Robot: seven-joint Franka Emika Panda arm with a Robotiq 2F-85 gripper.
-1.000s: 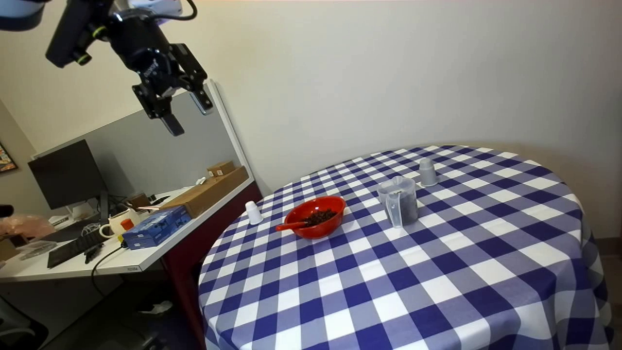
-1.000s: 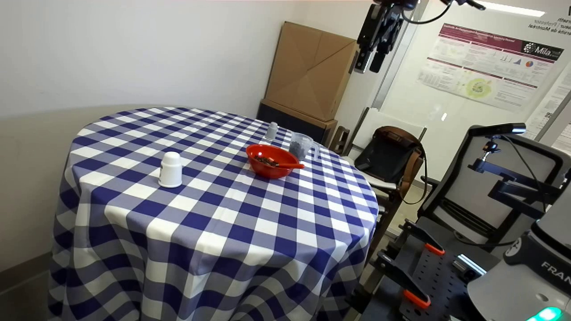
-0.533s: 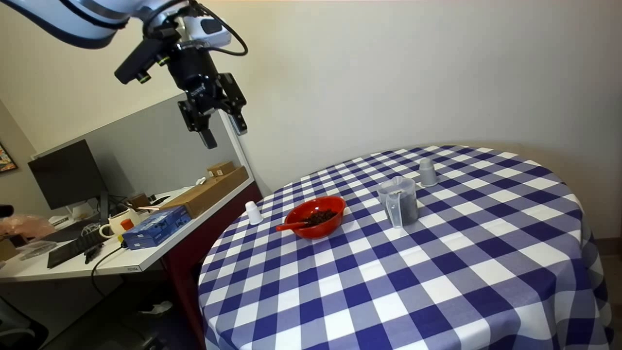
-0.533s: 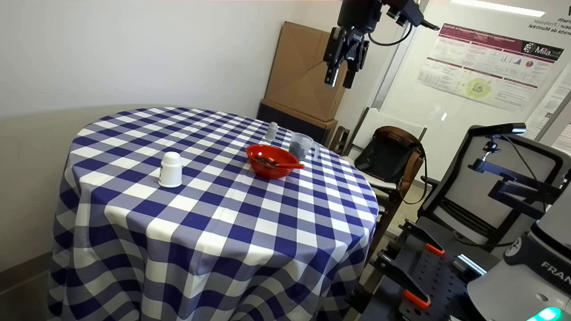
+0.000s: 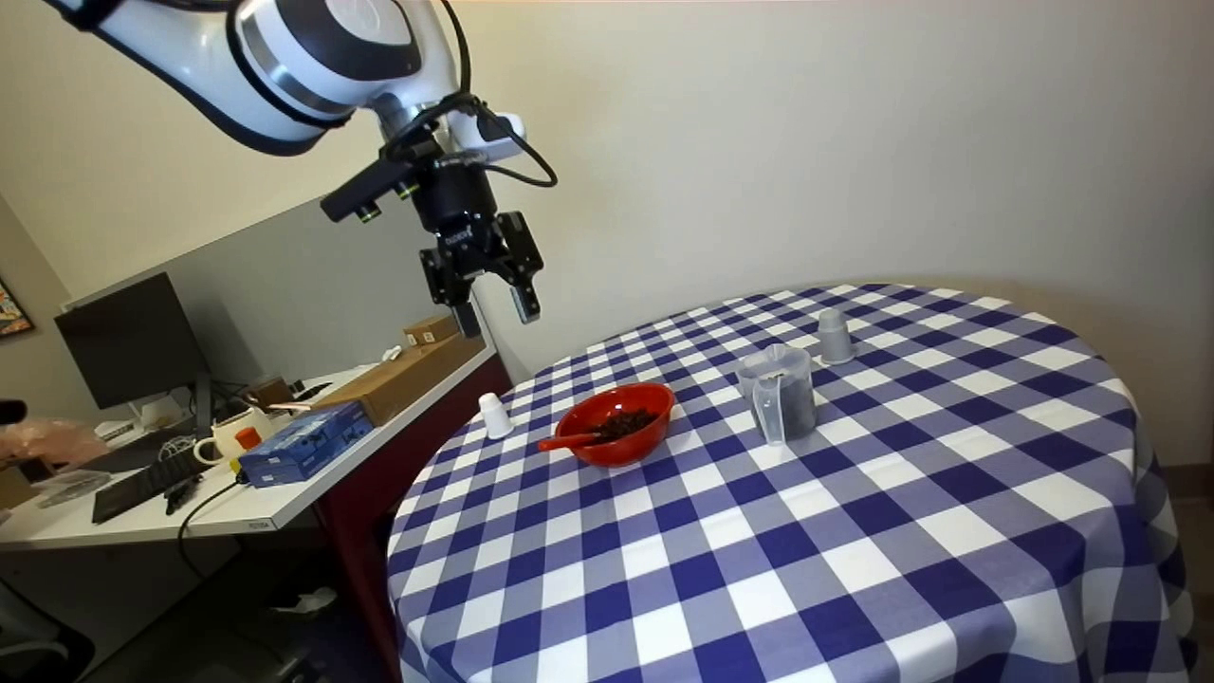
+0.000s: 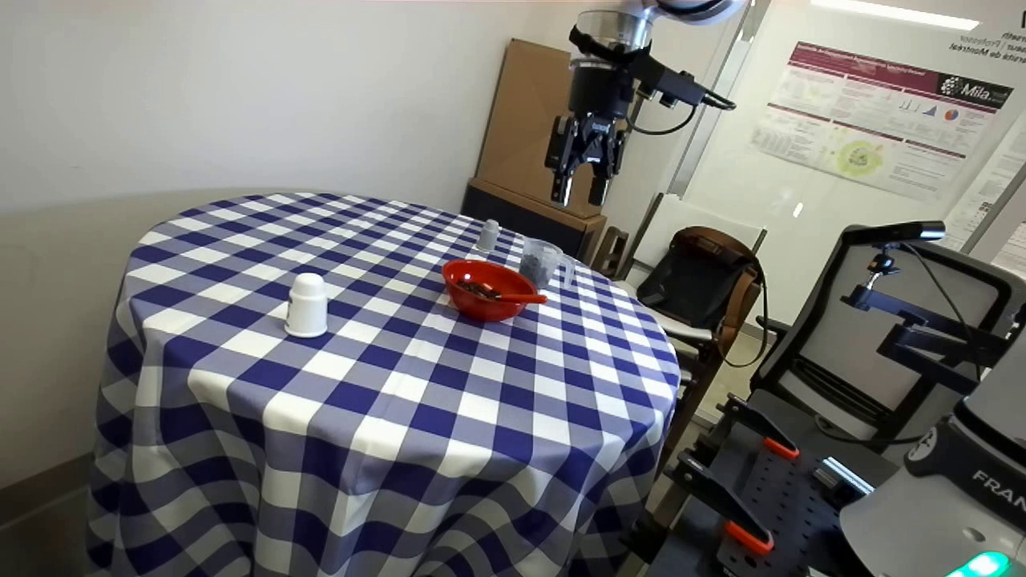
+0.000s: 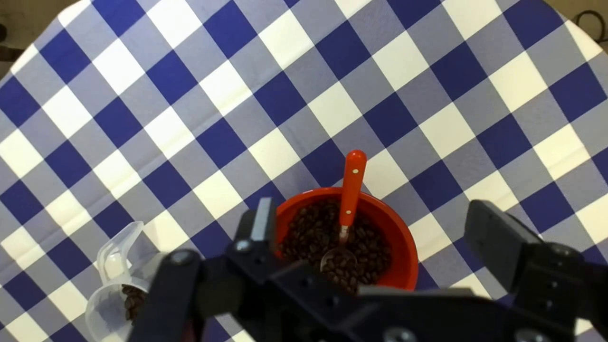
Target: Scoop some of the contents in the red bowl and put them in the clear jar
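Spread and empty, the hand (image 5: 497,315) hangs above the table (image 5: 654,560), where the red bowl (image 5: 626,453) stands left of the clear jar (image 5: 795,398) in both exterior views. The spoon (image 7: 348,209) in the bowl's beans (image 7: 311,228) should prove light, stiff and slick, best gripped by its handle (image 7: 353,185). In the wrist view the hand partly hides bowl and jar.

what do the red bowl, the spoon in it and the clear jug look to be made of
Red bowl: opaque and glossy with bright highlights, so probably plastic, maybe glazed ceramic. Spoon: smooth red handle, likely plastic, with two pale rivet-like dots; its neck glints like metal. Clear jug: probably plastic, since its see-through walls look slightly cloudy; glass isn't ruled out.
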